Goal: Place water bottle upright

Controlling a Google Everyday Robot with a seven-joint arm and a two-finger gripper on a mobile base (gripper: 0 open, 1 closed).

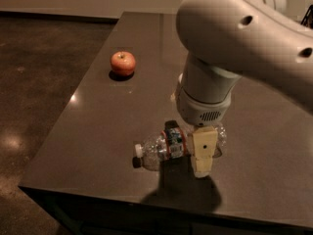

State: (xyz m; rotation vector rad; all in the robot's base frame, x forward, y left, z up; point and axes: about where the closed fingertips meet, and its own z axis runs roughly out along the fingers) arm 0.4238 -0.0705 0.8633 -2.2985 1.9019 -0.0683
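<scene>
Here, the bottle (166, 147) is seen lying on its side on the dark table (93, 131), close to the front edge and well in from the left edge. Only a narrow strip of bare top is left between the bottle and that front edge. Wide open surface is found to its left and behind it, up to the apple (122, 62), which is set well apart toward the far left of the top. More bare surface is shown to the right, though much of it is hidden by the arm (234, 43), by which the upper right of the view is filled. Beyond the left edge only floor (39, 82) is seen, and below the front edge the table's dark base.

The bottle is clear and ribbed, and a white cap (138, 151) is fitted on it; whether anything is held inside cannot be made out. A red, white and blue label (173, 142) is wrapped around its middle.

Its long axis is laid nearly parallel to the front edge, tilted slightly so that the base end sits a little farther back. The cap is pointed left, the base right.

The gripper (202, 155) is set from above at the base half of the bottle, just right of the label, and part of the bottle is covered by its cream-coloured end. Whether it is open or clamped on the bottle cannot be told. A shadow (181, 195) is cast on the table below it, toward the front edge.
</scene>
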